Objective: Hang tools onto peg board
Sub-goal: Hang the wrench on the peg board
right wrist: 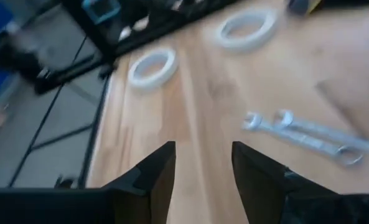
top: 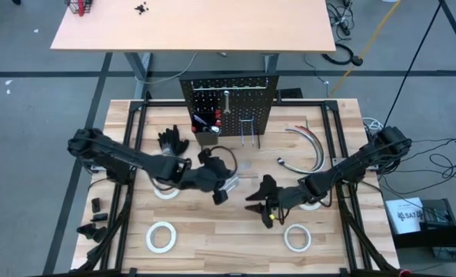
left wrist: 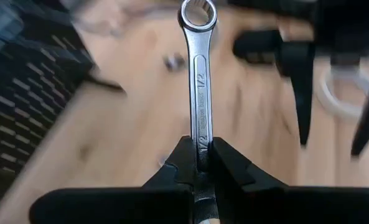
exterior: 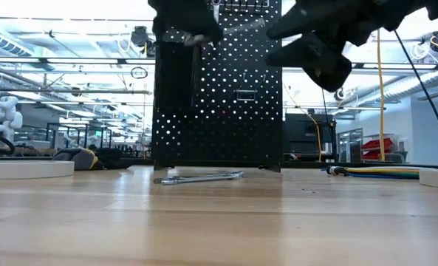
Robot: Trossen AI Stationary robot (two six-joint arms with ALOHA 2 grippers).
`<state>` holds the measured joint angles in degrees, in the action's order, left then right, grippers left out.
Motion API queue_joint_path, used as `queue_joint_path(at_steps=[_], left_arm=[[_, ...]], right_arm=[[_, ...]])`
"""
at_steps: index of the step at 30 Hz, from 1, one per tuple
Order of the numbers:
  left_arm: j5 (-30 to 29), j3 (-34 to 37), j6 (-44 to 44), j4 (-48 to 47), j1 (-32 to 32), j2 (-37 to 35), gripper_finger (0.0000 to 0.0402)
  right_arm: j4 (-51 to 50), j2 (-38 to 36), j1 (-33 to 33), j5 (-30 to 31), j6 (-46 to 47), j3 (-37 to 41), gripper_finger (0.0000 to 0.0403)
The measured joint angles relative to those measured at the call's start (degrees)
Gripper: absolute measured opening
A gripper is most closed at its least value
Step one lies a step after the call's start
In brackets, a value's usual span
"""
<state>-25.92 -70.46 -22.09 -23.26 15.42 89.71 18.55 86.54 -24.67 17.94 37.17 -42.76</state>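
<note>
My left gripper (top: 226,187) hangs above the table's middle, in front of the peg board (top: 228,103), shut on a silver wrench (left wrist: 198,81). My right gripper (top: 261,203) is open just to its right, above bare wood, touching nothing; its fingers (right wrist: 203,168) stand apart. Two more silver wrenches (right wrist: 308,134) lie flat on the table; one wrench (exterior: 200,177) shows in front of the board's foot. The board stands upright, with a wrench (top: 226,100) hanging on it, a bin of screwdrivers (top: 206,123) and wire hooks (top: 249,135). White tape rolls (top: 161,236) (top: 297,237) lie flat near the near edge. My left gripper pinches the wrench between its two fingers (left wrist: 183,163), on the shaft (left wrist: 200,138) near the end opposite the ring. The wrench runs on along the fingers, its ring end (left wrist: 198,14) sticking out ahead. It is lifted clear of the table, about level in the low view (exterior: 237,28).
Black gloves (top: 172,141) lie left of the board, curved cables (top: 312,146) to its right. Two further tape rolls (top: 166,192) (top: 312,203) lie partly under the arms. A black frame rail (top: 335,154) runs round the table. Bare wood lies between the near rolls.
</note>
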Motion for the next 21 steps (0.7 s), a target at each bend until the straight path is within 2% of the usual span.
queue_joint_path(at_steps=[4,6,10,13,16,21], left_arm=[[-14.85,0.0,-2.94,4.4,3.87,-1.07,0.002],[-22.04,-0.02,-7.1,7.25,5.57,-1.2,0.002],[-33.17,-0.02,-10.05,11.82,7.77,-0.94,0.002],[-36.01,-0.02,-7.19,16.23,8.35,-0.85,0.002],[-34.88,-0.02,-3.71,22.51,8.61,-0.85,0.002],[-33.0,-0.04,-1.22,27.78,8.27,-0.85,0.002]], right_arm=[[6.01,0.0,-0.3,10.44,-2.59,0.01,0.0151],[8.85,0.0,-0.28,15.47,-4.48,0.03,0.0151],[15.93,0.0,0.61,21.75,-8.87,0.02,0.0151],[22.33,0.32,1.79,22.47,-13.48,0.02,0.0149],[27.61,0.35,3.09,22.42,-16.76,0.02,0.0149],[33.92,0.35,4.16,22.46,-14.7,0.0,0.0149]])
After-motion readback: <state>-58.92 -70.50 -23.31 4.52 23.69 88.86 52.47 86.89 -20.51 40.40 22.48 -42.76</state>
